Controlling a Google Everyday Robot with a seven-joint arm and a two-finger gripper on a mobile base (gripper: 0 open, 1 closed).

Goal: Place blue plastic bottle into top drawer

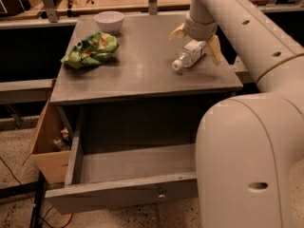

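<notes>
The robot's pale arm (247, 32) reaches over the grey cabinet (142, 77), whose top drawer (128, 194) stands pulled out below with nothing visible on the part of its floor that shows, a brown cardboard box (45, 144) just beside its left wall; so the opening is done, while grasping, carrying and lowering remain. On the cabinet top lie a green snack bag (90, 51) and a white bowl (109, 21); the blue plastic bottle (189, 57) lies on its side near the right edge, cap toward the front. The gripper (194, 48) hangs over the bottle's rear end, its tan fingers (213, 49) spread apart on either side of it, apparently not yet clamped; I judge the task to be at the grasp.
</notes>
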